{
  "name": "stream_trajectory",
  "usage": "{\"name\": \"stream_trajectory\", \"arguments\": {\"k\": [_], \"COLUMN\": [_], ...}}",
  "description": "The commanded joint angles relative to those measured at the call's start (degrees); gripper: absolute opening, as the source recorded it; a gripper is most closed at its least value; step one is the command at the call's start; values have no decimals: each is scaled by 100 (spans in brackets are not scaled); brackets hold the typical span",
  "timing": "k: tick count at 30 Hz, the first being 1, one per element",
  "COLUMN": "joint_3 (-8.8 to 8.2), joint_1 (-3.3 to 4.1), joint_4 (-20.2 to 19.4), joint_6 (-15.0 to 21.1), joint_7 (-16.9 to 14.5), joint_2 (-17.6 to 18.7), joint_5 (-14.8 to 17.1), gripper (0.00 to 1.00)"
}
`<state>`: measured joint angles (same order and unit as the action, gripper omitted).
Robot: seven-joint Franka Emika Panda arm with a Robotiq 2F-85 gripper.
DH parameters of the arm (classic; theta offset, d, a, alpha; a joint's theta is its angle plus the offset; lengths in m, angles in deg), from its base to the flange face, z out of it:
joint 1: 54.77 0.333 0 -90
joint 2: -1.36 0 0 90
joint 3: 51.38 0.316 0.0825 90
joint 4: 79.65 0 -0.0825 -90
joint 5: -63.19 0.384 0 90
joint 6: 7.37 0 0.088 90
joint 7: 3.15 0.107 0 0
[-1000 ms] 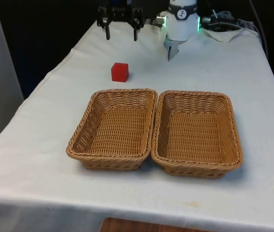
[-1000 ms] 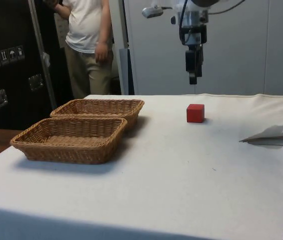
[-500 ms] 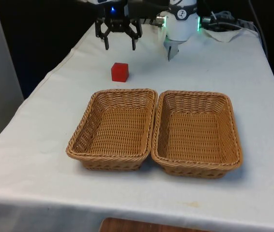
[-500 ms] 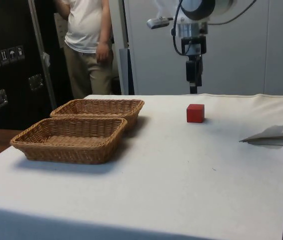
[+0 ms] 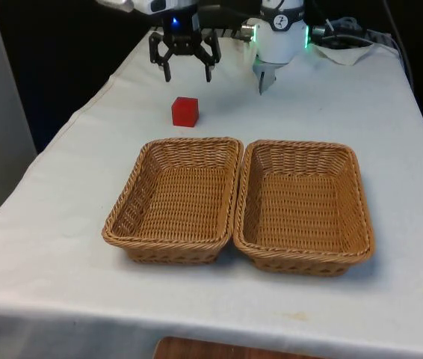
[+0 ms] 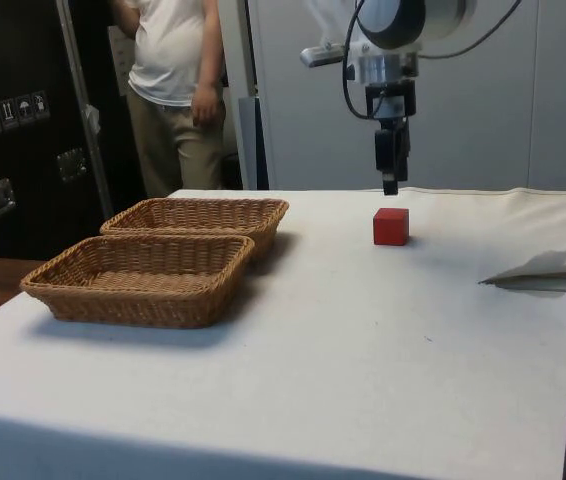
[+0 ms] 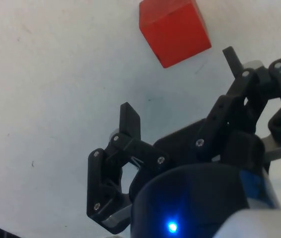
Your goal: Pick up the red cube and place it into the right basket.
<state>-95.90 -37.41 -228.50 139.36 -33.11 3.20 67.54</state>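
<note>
Wicker comes first across the worktop (image 5: pixel 62 187): two baskets sit side by side, rims touching, both empty. The right basket (image 5: pixel 301 206), on the front view's right, is the target, and its open, shallow shape should take a drop from above without fuss. The left basket (image 5: pixel 178 198) lies between that target and the cube, so a carry will probably have to pass over or around it.

Beyond the left basket's far rim, a little apart from it, the cube (image 5: pixel 184 111) rests flat on the white cloth, red and untouched, with bare cloth on every side for fingers to come down.

Farther back and higher, the gripper (image 5: pixel 185 72) hangs in the air with its fingers spread wide, holding nothing. That spread looks wider than the cube, which suits a straddling grasp. In the side view the gripper (image 6: pixel 390 183) points straight down, above the cube (image 6: pixel 390 226) and just off from it, so the reach seems under way but not yet lined up. A person stands past the baskets in the side view.
</note>
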Motion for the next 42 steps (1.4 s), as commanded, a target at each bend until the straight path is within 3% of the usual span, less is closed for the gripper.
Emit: {"name": "stream_trajectory", "arguments": {"k": [1, 2, 11, 12, 19, 20, 28, 29, 30, 31, 38, 39, 40, 42], "joint_3": [17, 0, 109, 80, 229, 183, 332, 338, 258, 344, 384, 309, 390, 401], "joint_1": [6, 0, 0, 6, -17, 6, -52, -52, 6, -46, -46, 6, -46, -52], "joint_4": [0, 6, 29, 34, 80, 92, 252, 281, 281, 304, 401, 413, 407, 407], "joint_6": [97, 29, 321, 264, 453, 407, 476, 470, 424, 470, 481, 424, 487, 487], "joint_7": [-11, 6, 34, 46, -57, 17, -447, -516, -367, -573, -940, -837, -974, -1037], "joint_2": [74, 40, 435, 441, 636, 676, 922, 963, 991, 1003, 1266, 1306, 1289, 1324], "joint_5": [126, 29, 550, 458, 922, 808, 1346, 1398, 1249, 1450, 1816, 1702, 1845, 1902], "gripper": [100, 100, 100, 100, 100, 100, 100, 100, 100, 100, 100, 100, 100, 100]}}
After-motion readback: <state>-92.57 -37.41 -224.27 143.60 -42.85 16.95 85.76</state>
